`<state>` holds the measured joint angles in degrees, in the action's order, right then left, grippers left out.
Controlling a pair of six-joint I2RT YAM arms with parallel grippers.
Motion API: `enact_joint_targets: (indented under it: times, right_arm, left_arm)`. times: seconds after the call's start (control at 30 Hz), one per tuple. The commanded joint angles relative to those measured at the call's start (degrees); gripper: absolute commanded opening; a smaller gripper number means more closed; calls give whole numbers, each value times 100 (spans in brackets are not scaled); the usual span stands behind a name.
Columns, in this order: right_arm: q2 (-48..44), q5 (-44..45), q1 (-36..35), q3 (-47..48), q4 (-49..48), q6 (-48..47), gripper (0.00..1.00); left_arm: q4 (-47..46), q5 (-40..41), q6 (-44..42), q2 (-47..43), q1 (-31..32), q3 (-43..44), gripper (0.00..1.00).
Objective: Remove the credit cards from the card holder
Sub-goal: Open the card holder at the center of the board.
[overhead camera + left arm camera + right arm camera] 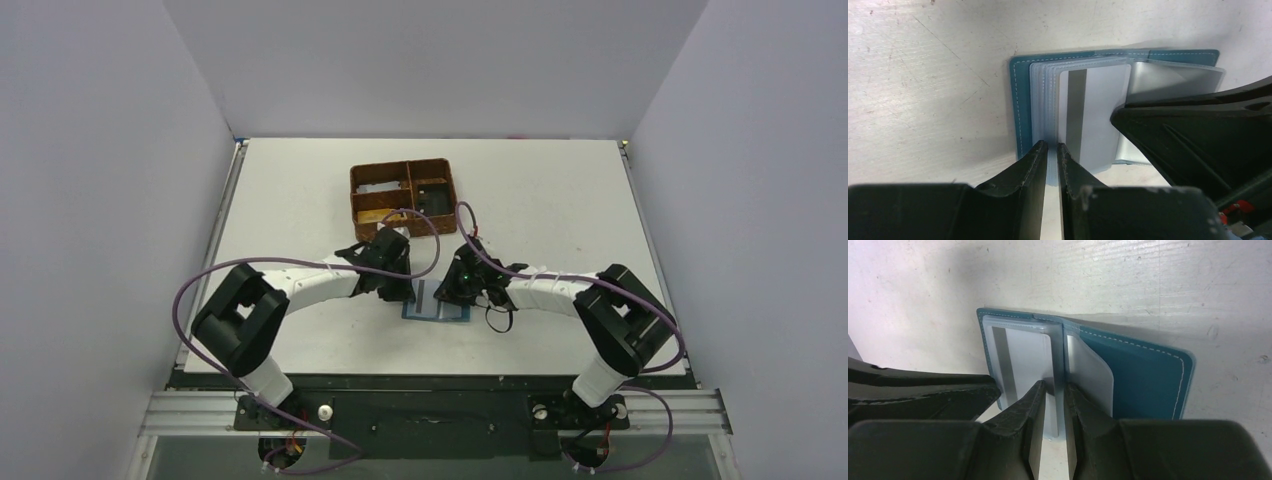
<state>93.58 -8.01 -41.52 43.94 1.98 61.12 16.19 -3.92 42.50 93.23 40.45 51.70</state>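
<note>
The teal card holder (437, 311) lies open on the table between both grippers. My left gripper (1050, 146) is shut on the near edge of its stack of clear plastic sleeves (1044, 95). A silver-grey credit card (1098, 107) with a darker stripe sits in the top sleeve. My right gripper (1055, 385) is shut on one upright sleeve leaf (1057, 360) at the holder's fold. The striped credit card (1020, 357) is to its left and the bare teal cover (1148, 382) to its right. Each wrist view shows the other gripper's black finger close beside its own.
A brown woven basket (372, 212) with compartments stands just behind the grippers, towards the middle of the table. White walls close in the table on three sides. Purple cables loop off both arms.
</note>
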Motion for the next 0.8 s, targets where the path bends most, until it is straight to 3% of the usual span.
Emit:
enact_joint_targets:
  times: [0.0,0.33,0.47,0.77]
  right_arm:
    - [92,-83,87,-81,-502,-57,17]
    - [255,-229,190,-300,-856,-17,14]
    - [226,-338,255,-455,-1097,10,12]
    - [89,-611,277,-762,-1789,35,13]
  left_arm:
    - [-212,-67,-116,170,41,247,12]
    - [-194,15,-65,473,117,311,11]
    - [-68,140,46,615,157,306,6]
    - [83,344,216,808,225,304,4]
